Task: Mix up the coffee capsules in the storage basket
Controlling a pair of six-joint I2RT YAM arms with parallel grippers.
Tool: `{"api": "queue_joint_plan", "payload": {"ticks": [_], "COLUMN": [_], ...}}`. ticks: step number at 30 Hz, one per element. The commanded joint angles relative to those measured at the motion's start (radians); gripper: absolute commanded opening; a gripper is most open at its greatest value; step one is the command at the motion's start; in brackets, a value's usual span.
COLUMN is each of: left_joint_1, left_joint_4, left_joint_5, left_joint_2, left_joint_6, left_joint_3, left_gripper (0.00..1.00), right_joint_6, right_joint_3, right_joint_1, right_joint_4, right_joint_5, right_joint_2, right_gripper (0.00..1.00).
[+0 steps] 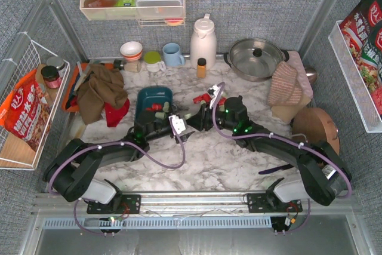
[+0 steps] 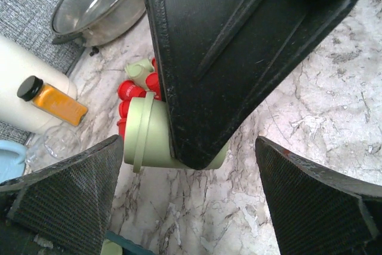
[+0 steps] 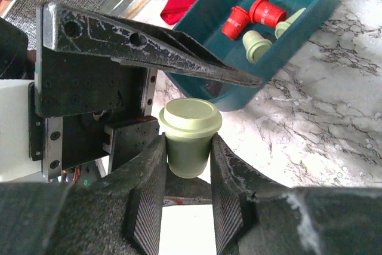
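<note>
Marble tabletop (image 1: 227, 156). My right gripper (image 3: 188, 150) pinches mint capsule (image 3: 190, 125) near teal basket (image 3: 285, 58); my left gripper (image 2: 188, 165) gapes wide, empty.

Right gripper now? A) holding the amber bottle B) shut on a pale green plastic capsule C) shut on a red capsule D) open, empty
B: the right wrist view shows the right gripper pinching a pale mint-green plastic capsule, beside the dark teal rectangular basket.
</note>
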Motion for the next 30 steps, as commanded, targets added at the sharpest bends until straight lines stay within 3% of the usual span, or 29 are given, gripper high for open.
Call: {"api": "queue_joint_plan", "payload": {"ticks": [1,5,10,13,20,25,30], "left_joint_1": [-0.004,-0.006,-0.008,-0.008,-0.008,-0.008,0.017], "left_joint_4": [0.101,0.194,0.264,0.264,0.261,0.246,0.186], "left_joint_5": [0.025,0.083,0.105,0.101,0.09,0.022,-0.175], "left_joint_2": [-0.014,-0.025,-0.032,-0.033,-0.041,-0.046,-0.036], "left_joint_6": [0.006,-0.007,-0.021,-0.014,0.014,0.007,-0.103], "left_joint_3": [-0.02,-0.059,-0.084,-0.085,-0.091,-0.085,-0.047], "left_gripper": [0.99,0.99,0.7,0.67,0.46,0.34,0.32], "right_joint_6": [-0.009,-0.003,-0.001,0.001,0.005,-0.019,-0.078], "right_joint_3": [0.022,0.03,0.036,0.036,0.043,0.045,0.013], "right_joint_1": [0.006,0.007,0.01,0.011,0.015,0.014,0.011], "right_joint_4": [0.016,0.007,-0.002,-0.004,-0.007,-0.051,-0.165], "right_joint_5": [0.001,0.008,0.011,0.008,-0.002,0.043,0.296], "right_joint_2": [0.006,0.019,0.02,0.02,0.026,-0.01,-0.115], "right_gripper": [0.28,0.29,0.29,0.29,0.3,0.5,0.58]}}
